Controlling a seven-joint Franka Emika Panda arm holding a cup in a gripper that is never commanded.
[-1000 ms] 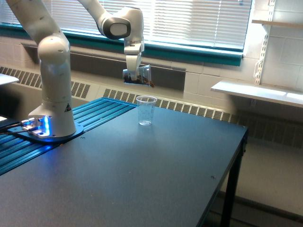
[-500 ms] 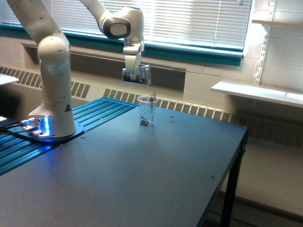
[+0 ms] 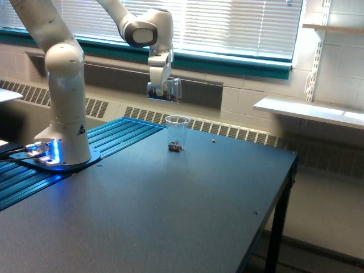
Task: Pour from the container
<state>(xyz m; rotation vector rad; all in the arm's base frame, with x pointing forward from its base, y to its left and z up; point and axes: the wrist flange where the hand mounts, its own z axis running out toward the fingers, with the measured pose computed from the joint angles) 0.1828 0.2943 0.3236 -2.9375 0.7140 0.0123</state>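
The container point(image 3: 170, 90) hangs in the air above and just to the exterior view's left of the cup point(image 3: 177, 133), tipped on its side with its mouth toward the exterior view's right. The fingers point(image 3: 161, 86) pinch it from the side. A second ago a dark load lay along its lower wall; now a good part of it is still there. Over the same second the cup, which was clear to the bottom, has gained a small brown heap at its base, already there half a second ago and a little fuller now. One dark speck point(image 3: 213, 140) lies on the desk point(image 3: 187, 216) to the exterior view's right of the cup; half a second ago a speck sat nearer the cup, so at least one grain has missed and bounced or rolled away. My reading is that the pour is still under way, with much of the load still in the container and a little lost.

Both vessels are thin clear plastic: the held one short and broad, the standing one slimmer and taller with a rolled rim, upright. The contents read as small, dry, brown grains or pellets; their exact kind is too small to tell. The desk is a flat, matte, dark slab, smooth enough to let loose grains travel.
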